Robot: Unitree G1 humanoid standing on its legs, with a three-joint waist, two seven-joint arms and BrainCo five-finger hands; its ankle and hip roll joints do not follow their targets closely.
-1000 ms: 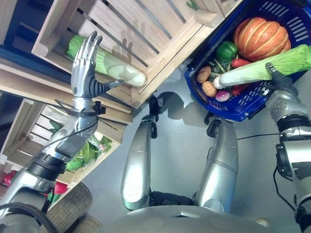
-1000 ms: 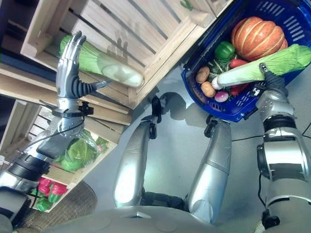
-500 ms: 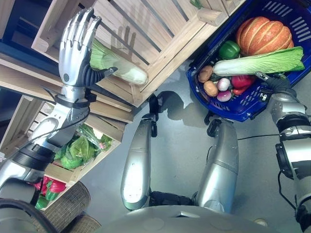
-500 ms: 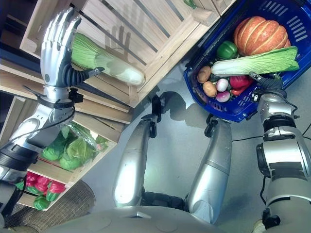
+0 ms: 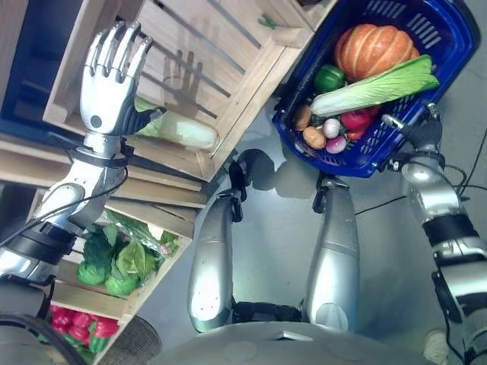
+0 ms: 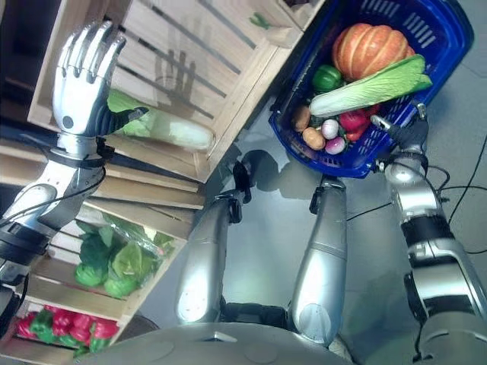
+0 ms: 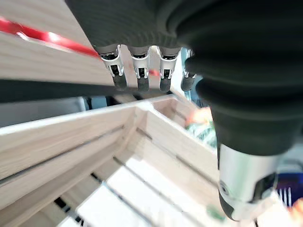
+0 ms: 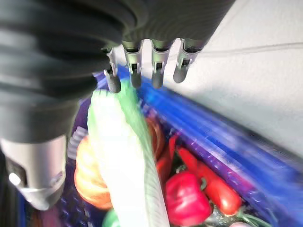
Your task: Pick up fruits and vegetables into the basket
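A blue basket (image 5: 449, 46) at the upper right holds an orange pumpkin (image 5: 373, 49), a green pepper (image 5: 329, 77), a red pepper (image 8: 182, 196), potatoes (image 5: 313, 138) and a small onion (image 5: 331, 127). A long napa cabbage (image 5: 377, 85) lies loose across this pile. My right hand (image 5: 424, 134) is at the basket's near rim, open, its fingers (image 8: 156, 66) beside the cabbage (image 8: 125, 161). My left hand (image 5: 106, 84) is raised and open in front of a second napa cabbage (image 5: 179, 131), which lies in a wooden crate (image 5: 228, 46).
Below the crate, lower shelf boxes hold bagged leafy greens (image 5: 122, 255) and red peppers (image 5: 76, 323). The crate's slatted walls (image 7: 142, 142) stand clear of my left hand. Grey floor (image 5: 274, 205) lies between the shelves and the basket.
My right hand has let go of the napa cabbage, which now lies in the basket. My left hand has moved sideways in front of the crate's cabbage. The camera has shifted.
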